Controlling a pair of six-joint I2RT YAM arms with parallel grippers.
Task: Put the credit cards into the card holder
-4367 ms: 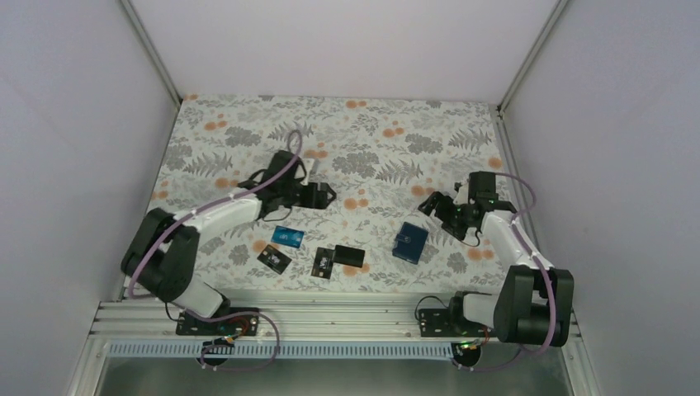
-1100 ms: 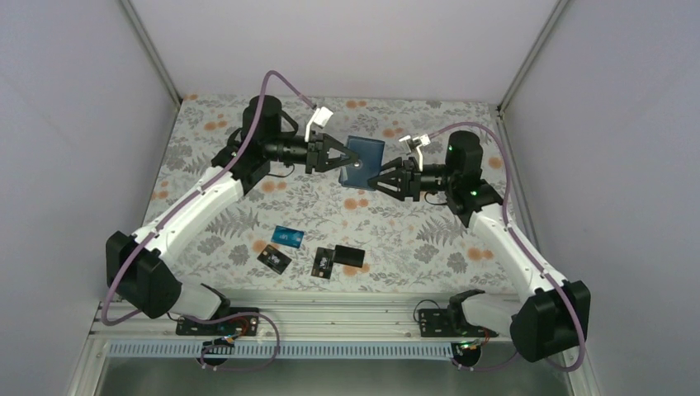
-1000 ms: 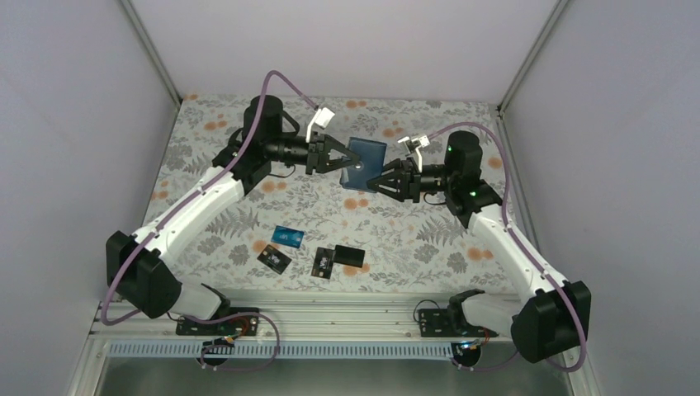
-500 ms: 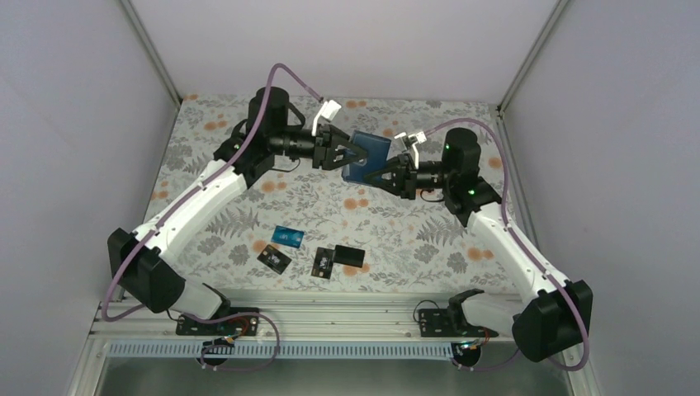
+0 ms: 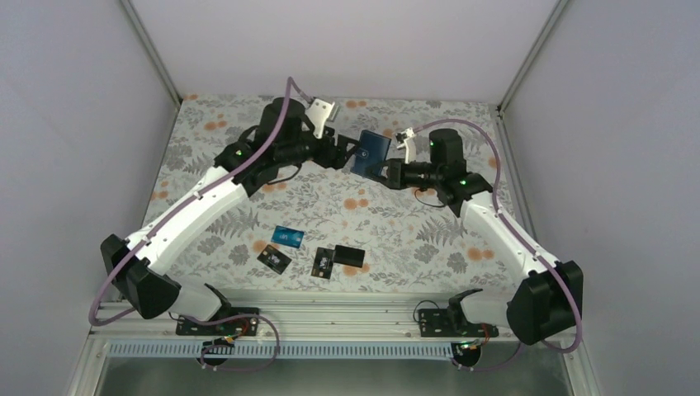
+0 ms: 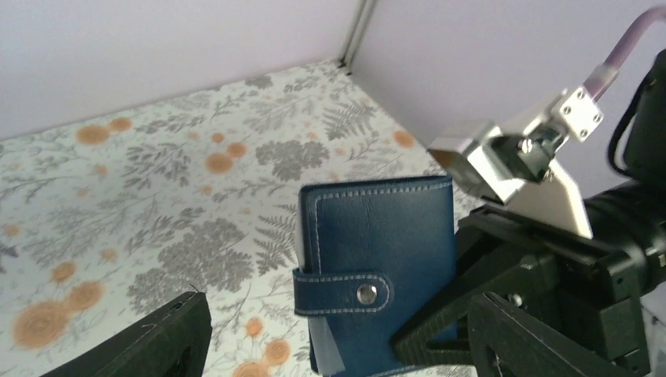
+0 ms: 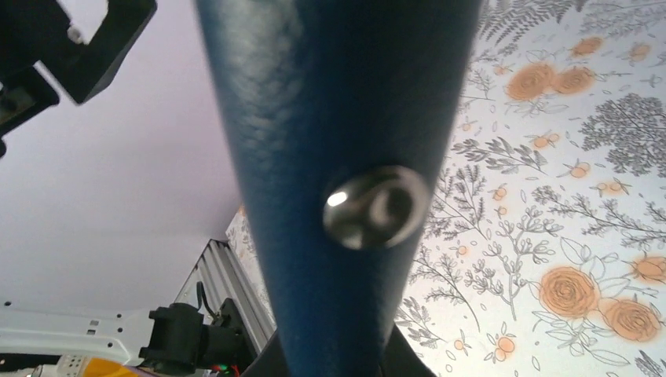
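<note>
The dark navy card holder (image 5: 371,152) hangs in the air over the back of the table, strap snapped closed. My right gripper (image 5: 387,171) is shut on its lower right edge, and in the right wrist view the card holder (image 7: 330,110) fills the frame above the gripper (image 7: 338,366). My left gripper (image 5: 346,154) stands open just left of it. In the left wrist view the card holder (image 6: 382,251) sits between wide-spread fingers (image 6: 153,343), touching neither. The credit cards lie near the front: a teal one (image 5: 288,237), two marked black ones (image 5: 273,260) (image 5: 323,262), and a plain black one (image 5: 351,254).
A floral cloth (image 5: 248,148) covers the table. White walls with metal corner posts (image 5: 148,49) close it in on three sides. An aluminium rail (image 5: 347,318) with the arm bases runs along the near edge.
The left gripper is still open and clear of the card holder. The right gripper has closed on it. Both arms and the holder have risen well above the table.
</note>
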